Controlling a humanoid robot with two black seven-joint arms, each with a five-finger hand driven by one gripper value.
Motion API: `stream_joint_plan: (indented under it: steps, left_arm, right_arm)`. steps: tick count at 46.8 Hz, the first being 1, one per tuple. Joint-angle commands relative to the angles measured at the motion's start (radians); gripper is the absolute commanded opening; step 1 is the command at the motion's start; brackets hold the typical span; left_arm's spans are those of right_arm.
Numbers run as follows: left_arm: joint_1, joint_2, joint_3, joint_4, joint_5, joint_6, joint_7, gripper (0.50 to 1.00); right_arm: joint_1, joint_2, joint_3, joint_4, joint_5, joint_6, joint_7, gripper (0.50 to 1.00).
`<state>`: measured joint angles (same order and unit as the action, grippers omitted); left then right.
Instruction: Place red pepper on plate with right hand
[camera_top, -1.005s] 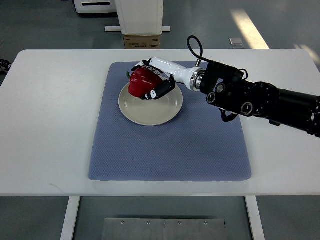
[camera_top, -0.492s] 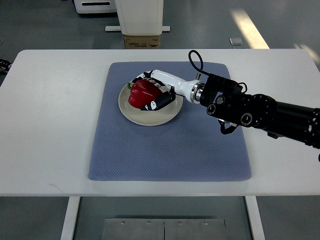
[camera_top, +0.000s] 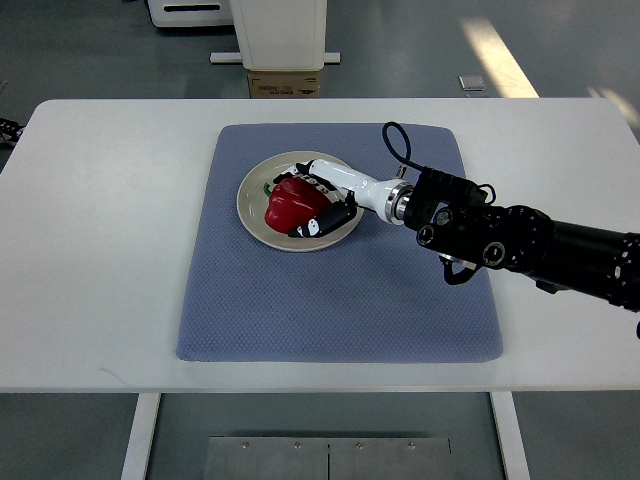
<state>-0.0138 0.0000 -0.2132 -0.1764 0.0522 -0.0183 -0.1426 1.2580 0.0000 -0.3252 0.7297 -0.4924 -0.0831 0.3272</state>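
A red pepper (camera_top: 290, 202) lies low on the cream plate (camera_top: 258, 186), which sits on the blue mat (camera_top: 340, 290) toward its back left. My right hand (camera_top: 318, 205) reaches in from the right, its white and black fingers (camera_top: 312, 227) curled around the pepper from the right side and front. The pepper's right half is partly hidden by the hand. The dark forearm (camera_top: 520, 245) stretches away to the right edge. No left arm shows.
The mat lies on a white table (camera_top: 100, 250). A cardboard box (camera_top: 285, 83) and white equipment (camera_top: 280, 30) stand on the floor behind the table's far edge. A black cable loop (camera_top: 393, 140) arches over the wrist.
The right hand has come down and slightly toward the near side with the pepper, from above the plate's back rim to resting low on the plate. The fingers remain around it.
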Motion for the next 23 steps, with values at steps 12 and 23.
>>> stream_joint_plan:
  steps: [12,23]
  left_arm:
    - [0.0,0.0,0.0,0.0,0.0,0.0,0.0,1.0]
    - [0.0,0.0,0.0,0.0,0.0,0.0,0.0,1.0]
  right_arm:
    - [-0.002,0.0,0.005,-0.004,0.005,-0.032,0.003,0.985]
    - [-0.002,0.0,0.071,-0.032,0.008,-0.032,-0.002,0.998]
